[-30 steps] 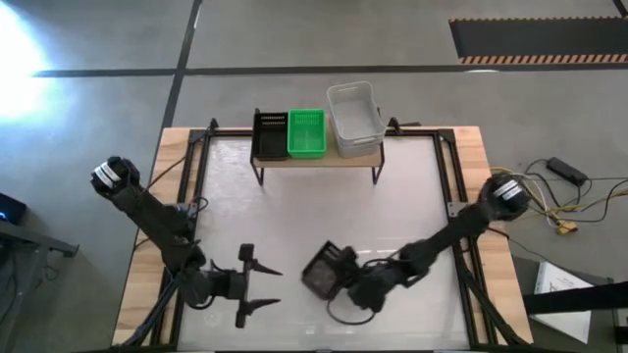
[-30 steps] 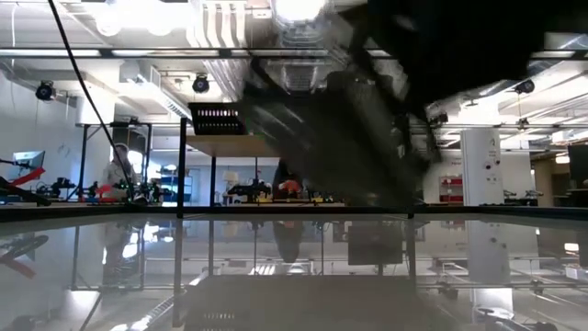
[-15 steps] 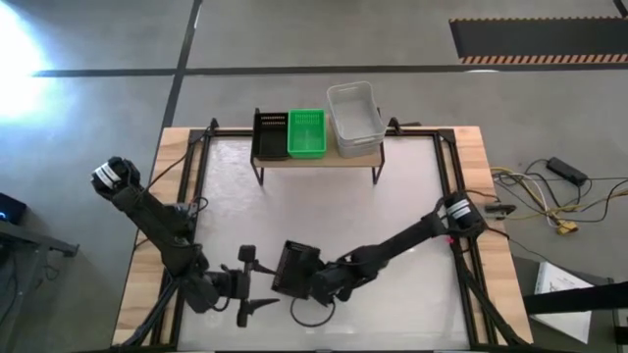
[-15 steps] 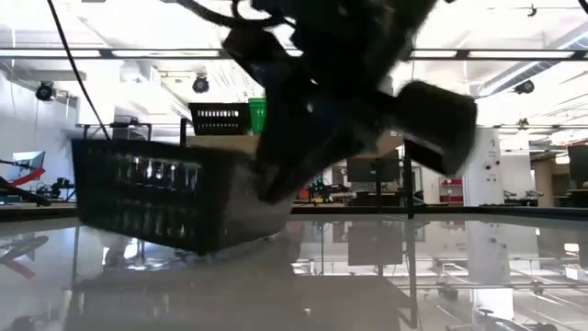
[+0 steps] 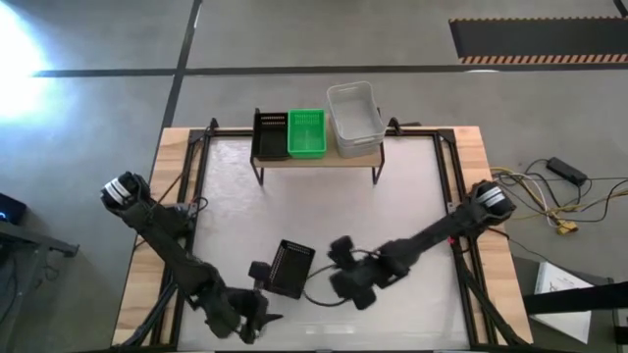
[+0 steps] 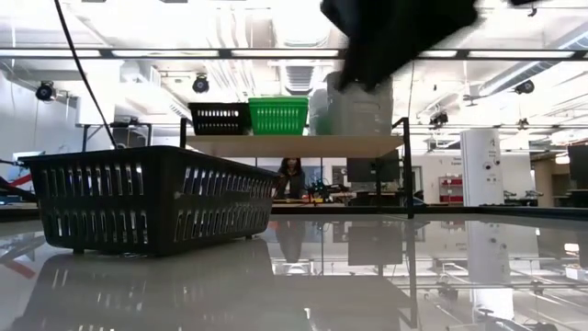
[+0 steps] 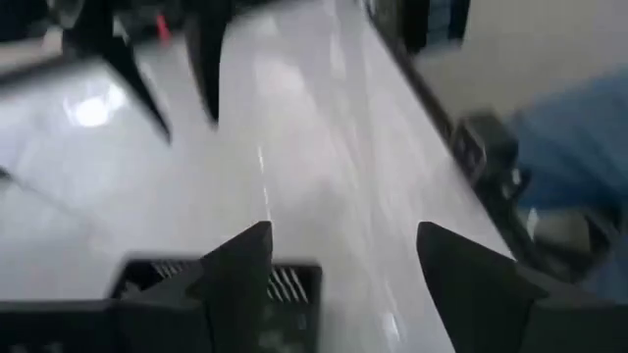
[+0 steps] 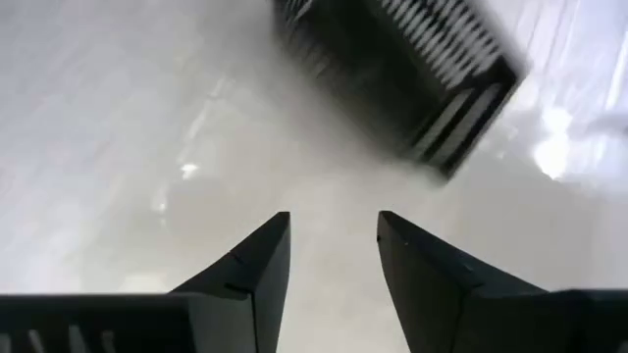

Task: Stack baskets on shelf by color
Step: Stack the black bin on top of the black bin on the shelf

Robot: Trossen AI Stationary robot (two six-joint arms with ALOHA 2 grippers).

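Observation:
A black slotted basket (image 5: 291,268) stands on its base on the table near the front; the low view shows this black basket (image 6: 152,198) upright. My right gripper (image 5: 336,267) is open just right of it, and in the right wrist view (image 8: 334,245) the basket (image 8: 402,69) lies ahead of its fingers, apart from them. My left gripper (image 5: 263,294) is open at the basket's near left corner (image 7: 285,279); I cannot tell whether it touches. On the shelf (image 5: 316,157) sit a black basket (image 5: 270,134), a green basket (image 5: 306,132) and a white basket (image 5: 355,116).
The shelf (image 6: 294,145) stands on thin black legs at the table's far edge. A black frame (image 5: 446,186) runs along the table's sides. Cables (image 5: 559,201) lie on the floor to the right. A person (image 6: 292,176) shows far off in the room.
My right gripper has carried the black basket toward the table's left edge, set it down on its base, opened, let go and drawn back to the right. My left gripper has moved toward the near edge and turned toward the basket.

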